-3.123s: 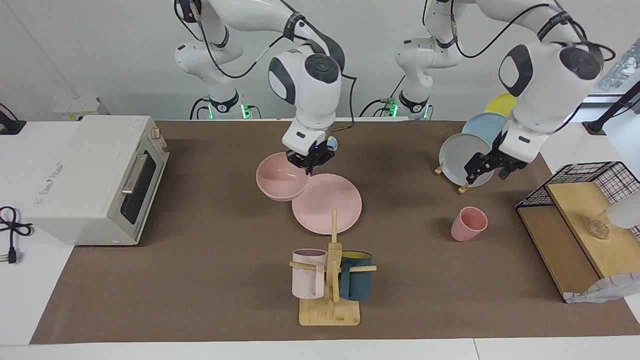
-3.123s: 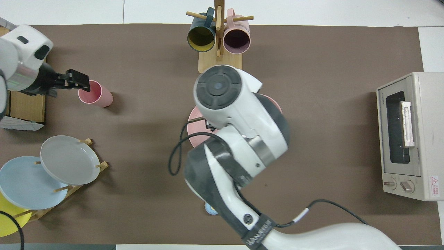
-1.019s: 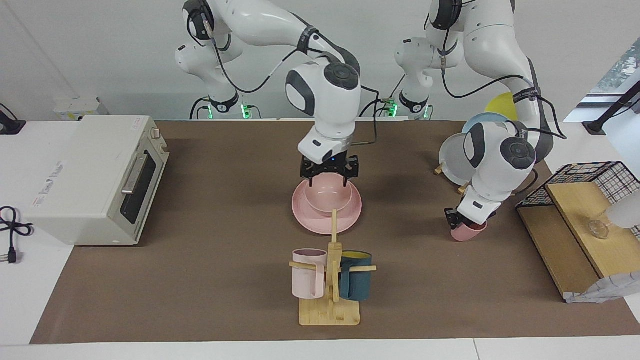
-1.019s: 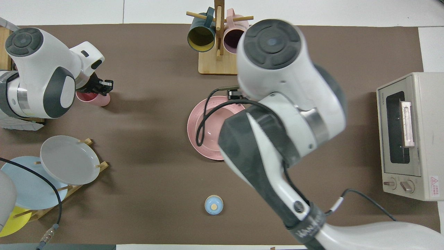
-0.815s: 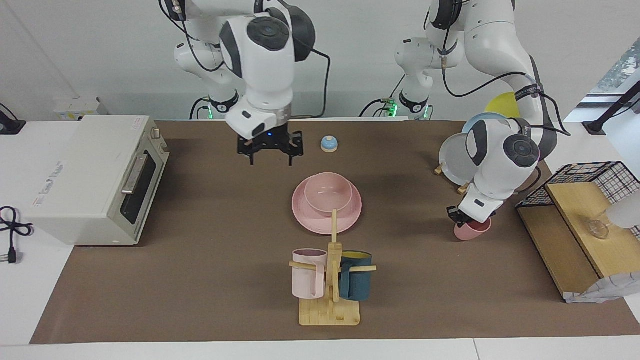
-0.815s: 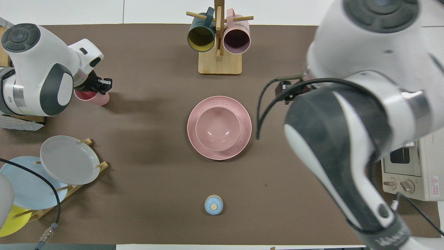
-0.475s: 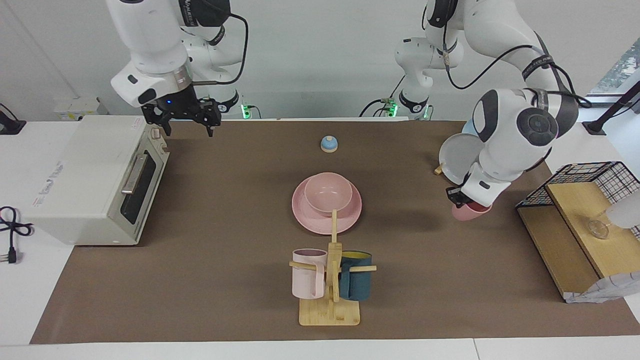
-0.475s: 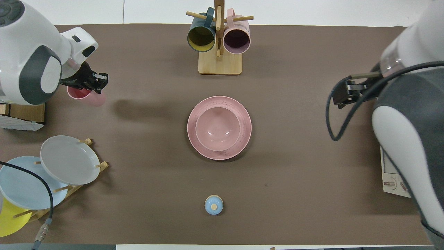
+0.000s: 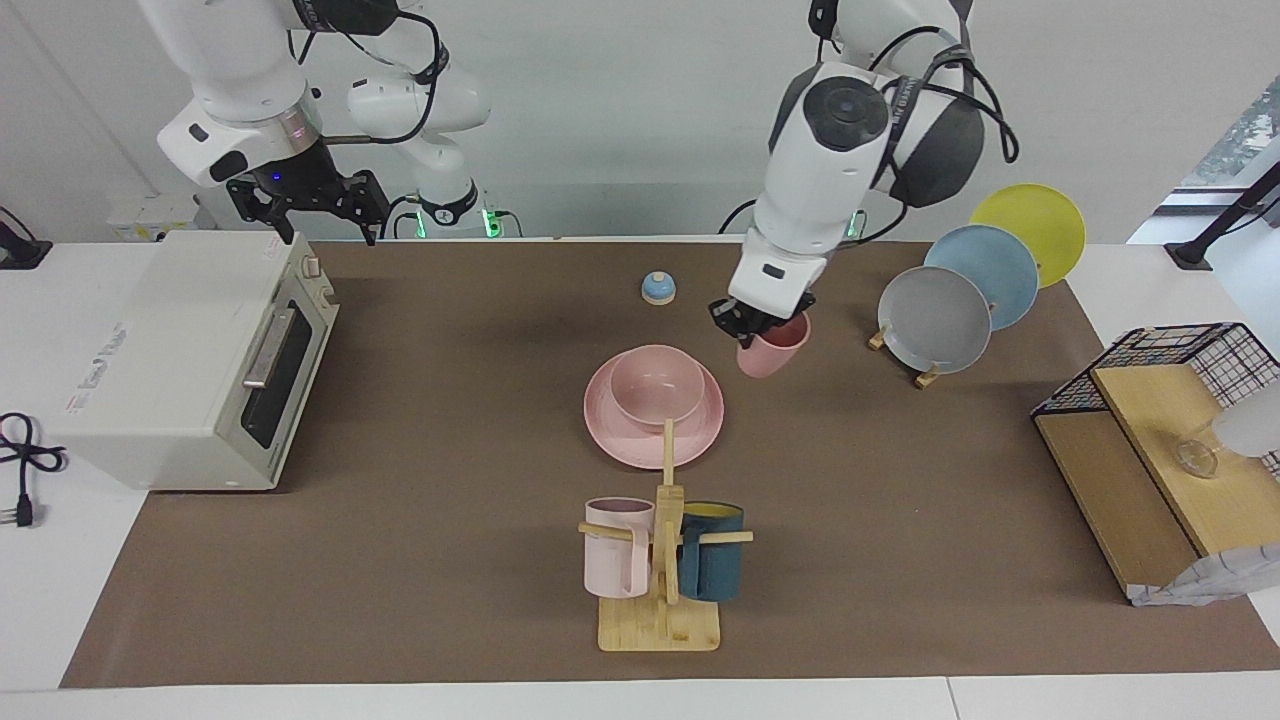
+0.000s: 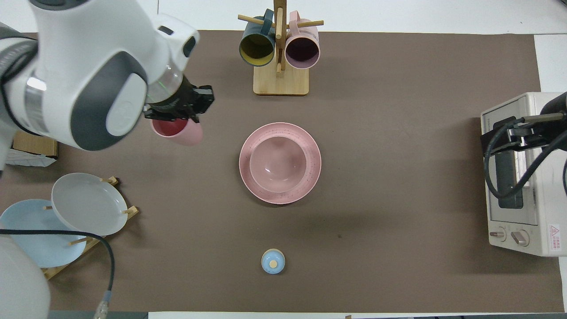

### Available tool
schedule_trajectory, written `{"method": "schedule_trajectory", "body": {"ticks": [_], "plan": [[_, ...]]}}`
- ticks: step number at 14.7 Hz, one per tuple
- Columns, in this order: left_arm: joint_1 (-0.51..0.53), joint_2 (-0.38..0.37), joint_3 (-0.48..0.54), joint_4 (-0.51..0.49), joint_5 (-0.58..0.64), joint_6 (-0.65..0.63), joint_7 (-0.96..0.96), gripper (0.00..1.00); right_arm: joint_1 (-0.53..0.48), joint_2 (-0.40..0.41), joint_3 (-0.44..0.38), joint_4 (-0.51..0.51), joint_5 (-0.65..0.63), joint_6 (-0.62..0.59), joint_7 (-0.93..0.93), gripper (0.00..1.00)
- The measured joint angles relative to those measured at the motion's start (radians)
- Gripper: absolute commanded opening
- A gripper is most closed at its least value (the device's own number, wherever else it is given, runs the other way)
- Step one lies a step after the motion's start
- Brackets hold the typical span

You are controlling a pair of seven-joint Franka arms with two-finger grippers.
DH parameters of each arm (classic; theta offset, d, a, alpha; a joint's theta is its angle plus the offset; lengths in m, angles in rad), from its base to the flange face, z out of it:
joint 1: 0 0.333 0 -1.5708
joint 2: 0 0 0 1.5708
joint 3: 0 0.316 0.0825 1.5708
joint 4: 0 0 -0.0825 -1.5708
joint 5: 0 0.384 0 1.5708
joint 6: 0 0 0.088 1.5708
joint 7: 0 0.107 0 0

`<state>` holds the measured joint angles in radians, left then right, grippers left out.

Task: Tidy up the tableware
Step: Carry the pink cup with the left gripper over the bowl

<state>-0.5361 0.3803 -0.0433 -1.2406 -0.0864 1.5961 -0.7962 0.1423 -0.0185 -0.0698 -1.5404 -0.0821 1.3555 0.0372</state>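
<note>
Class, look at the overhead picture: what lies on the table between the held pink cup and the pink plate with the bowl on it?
Nothing: in the overhead view only bare brown mat separates the cup, held up by the left gripper, from the plate carrying the bowl.

Place: we take this for a robotics lab dressed up as a kitchen.
Arms: we see two white Franka arms bolted at one table edge, cables trailing, green lights at their bases.
Surface: we find a brown mat (image 9: 420, 560) laid over a white table (image 9: 40, 600).
Props: we count a toaster oven (image 9: 190, 360), a wooden mug tree (image 9: 662, 560), a plate rack (image 9: 925, 375) and a wire basket (image 9: 1190, 350).
Walls: we see plain white.
</note>
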Motion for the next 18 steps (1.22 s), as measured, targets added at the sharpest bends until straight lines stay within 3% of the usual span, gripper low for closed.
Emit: {"method": "schedule_trajectory", "body": {"ticks": [6, 13, 18], "plan": [[-0.141, 0.055, 0.004, -0.091, 0.003, 0.179, -0.129, 0.00, -0.011, -0.054, -0.018, -0.133, 0.000, 0.105, -0.015, 1.00], [-0.180, 0.104, 0.006, -0.183, 0.030, 0.285, -0.162, 0.00, -0.024, -0.054, -0.019, -0.147, 0.003, 0.156, -0.016, 1.00], [-0.185, 0.107, 0.006, -0.234, 0.044, 0.356, -0.163, 0.00, -0.024, -0.012, -0.019, -0.143, 0.017, 0.178, -0.016, 1.00]]}}
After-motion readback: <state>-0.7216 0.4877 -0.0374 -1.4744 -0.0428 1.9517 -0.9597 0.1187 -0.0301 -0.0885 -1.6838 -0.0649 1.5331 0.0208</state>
